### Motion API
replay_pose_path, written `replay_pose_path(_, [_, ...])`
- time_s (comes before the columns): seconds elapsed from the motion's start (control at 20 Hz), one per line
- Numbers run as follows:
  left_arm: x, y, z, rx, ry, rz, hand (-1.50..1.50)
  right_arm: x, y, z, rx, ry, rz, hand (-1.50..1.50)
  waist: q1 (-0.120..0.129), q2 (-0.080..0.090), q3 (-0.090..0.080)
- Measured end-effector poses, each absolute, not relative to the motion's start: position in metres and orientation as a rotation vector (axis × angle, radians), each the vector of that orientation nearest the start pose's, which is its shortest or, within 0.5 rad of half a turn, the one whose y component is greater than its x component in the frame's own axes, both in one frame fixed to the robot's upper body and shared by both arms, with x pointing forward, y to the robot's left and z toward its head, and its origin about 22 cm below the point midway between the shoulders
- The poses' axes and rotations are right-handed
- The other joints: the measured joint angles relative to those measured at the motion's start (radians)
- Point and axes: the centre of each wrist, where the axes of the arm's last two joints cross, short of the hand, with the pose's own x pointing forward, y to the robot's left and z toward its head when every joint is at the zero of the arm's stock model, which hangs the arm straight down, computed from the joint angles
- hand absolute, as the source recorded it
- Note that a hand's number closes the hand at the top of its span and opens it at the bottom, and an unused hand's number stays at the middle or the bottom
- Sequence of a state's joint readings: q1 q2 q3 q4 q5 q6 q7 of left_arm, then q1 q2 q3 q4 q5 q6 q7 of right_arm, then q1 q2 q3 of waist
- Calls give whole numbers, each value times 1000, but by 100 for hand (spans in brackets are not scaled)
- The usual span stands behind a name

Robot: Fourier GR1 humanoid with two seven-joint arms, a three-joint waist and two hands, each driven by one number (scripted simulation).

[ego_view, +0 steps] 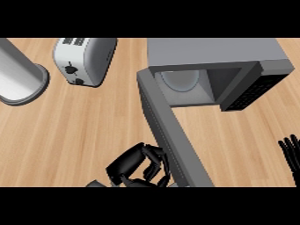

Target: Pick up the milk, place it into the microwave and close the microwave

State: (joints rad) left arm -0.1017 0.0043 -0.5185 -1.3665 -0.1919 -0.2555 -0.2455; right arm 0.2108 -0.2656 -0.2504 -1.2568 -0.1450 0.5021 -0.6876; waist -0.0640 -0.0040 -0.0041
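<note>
One microwave (217, 55), door (171, 132) open, only turntable (180, 80) inside.

Only the two hands of the robot show, both at the near edge. The left hand (138, 169) is black all over, with a slightly glossy surface that catches pale grey highlights. Its fingers (153, 154) are thick and built from rounded segments, like small links. The right hand (299, 159), at the right edge, has the same plain black colour. Its fingers are slim, with narrow rounded tips.
</note>
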Motion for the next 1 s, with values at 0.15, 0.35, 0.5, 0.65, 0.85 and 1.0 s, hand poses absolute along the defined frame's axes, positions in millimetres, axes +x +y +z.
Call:
replay_pose_path(0.15, [223,80,-35,-546,-1572,-814,150,148,-379,-54,180,-1831,46,-150,-5,2,0])
replay_pose_path(0.35, [219,55,-38,-527,-1566,-817,150,149,-368,-31,283,-1854,74,-150,-17,5,-1])
replay_pose_path(0.5, [218,43,-36,-484,-1571,-806,150,148,-364,-11,345,-1873,106,-150,-27,7,-1])
replay_pose_path(0.65, [219,33,-33,-428,-1592,-797,150,150,-357,3,401,-1885,145,-150,-41,10,0])
replay_pose_path(0.85, [226,23,-27,-364,-1607,-780,150,154,-350,22,477,-1903,196,-150,-59,16,0])
replay_pose_path(1.0, [233,14,-19,-330,-1643,-755,150,157,-345,35,514,-1910,237,-150,-73,20,-1])
